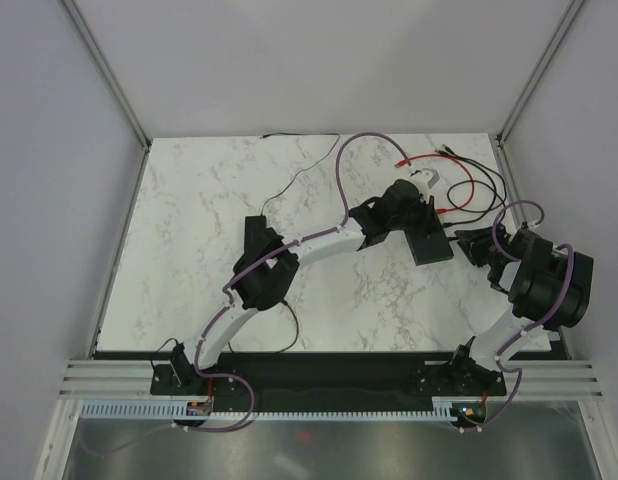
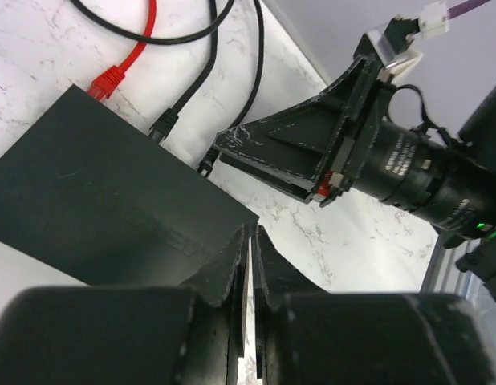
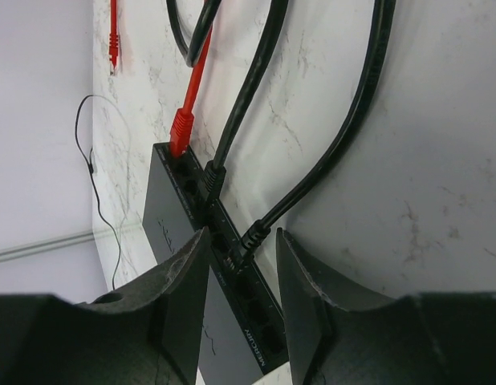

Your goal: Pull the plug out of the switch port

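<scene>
- Marble table [image 1: 239, 220], grey walls [image 1: 49, 200]. From above I see the black switch [image 1: 434, 245] right of centre, its socket edge facing right toward the right gripper [image 1: 469, 243].
- Left wrist: my left gripper [image 2: 250, 249] is pressed together over the switch's corner.
- Right wrist: the socket edge runs upper left to lower right. The right gripper's spread fingers [image 3: 184, 273] flank the black plug [image 3: 252, 235] seated in its switch port [image 3: 241, 253], and a red plug [image 3: 181, 128] sits further along.

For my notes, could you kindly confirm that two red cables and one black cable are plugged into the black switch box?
Not quite: only one red cable is plugged into the black switch box, and two black cables are plugged in, not one. The right wrist view shows this.
</scene>
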### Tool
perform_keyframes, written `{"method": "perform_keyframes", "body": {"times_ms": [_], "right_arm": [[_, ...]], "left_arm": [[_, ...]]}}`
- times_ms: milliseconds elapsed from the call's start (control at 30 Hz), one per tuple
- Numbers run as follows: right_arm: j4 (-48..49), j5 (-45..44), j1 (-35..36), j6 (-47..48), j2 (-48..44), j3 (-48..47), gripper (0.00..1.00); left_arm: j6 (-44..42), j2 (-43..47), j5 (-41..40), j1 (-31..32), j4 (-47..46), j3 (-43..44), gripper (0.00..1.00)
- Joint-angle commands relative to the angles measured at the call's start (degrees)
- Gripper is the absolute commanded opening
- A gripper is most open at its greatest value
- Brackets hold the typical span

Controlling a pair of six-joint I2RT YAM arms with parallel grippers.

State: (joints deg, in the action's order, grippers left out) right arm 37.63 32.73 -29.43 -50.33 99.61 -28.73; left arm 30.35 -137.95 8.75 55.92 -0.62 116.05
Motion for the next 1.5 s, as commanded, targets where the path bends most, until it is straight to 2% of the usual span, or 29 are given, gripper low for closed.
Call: {"method": "perform_keyframes", "body": {"times_ms": [0, 133, 267, 1167, 1467], "right_arm": [[3.42, 2.07, -0.19, 0.76, 0.49, 0.78, 0.47], [3.77, 2.07, -0.19, 0.84, 0.58, 1.22, 0.47], [2.90, 1.90, -0.19, 1.37, 0.32, 1.31, 0.46], [3.86, -0.83, 2.97, -0.30, 3.66, 2.45, 0.42], [-3.25, -3.37, 3.15, 1.37, -0.03, 2.89, 0.42]], "left_arm": [[-2.58, -4.86, 4.16, -0.90, -0.61, 3.29, 0.10], [-0.55, -9.08, 8.38, -1.34, -1.22, 4.97, 0.10], [-0.29, -10.41, 9.35, -1.34, -1.40, 5.59, 0.10], [2.17, -8.39, 7.07, -1.43, -1.22, 0.06, 0.09], [2.17, -8.13, 7.16, -1.43, -1.22, -0.21, 0.10]]}}
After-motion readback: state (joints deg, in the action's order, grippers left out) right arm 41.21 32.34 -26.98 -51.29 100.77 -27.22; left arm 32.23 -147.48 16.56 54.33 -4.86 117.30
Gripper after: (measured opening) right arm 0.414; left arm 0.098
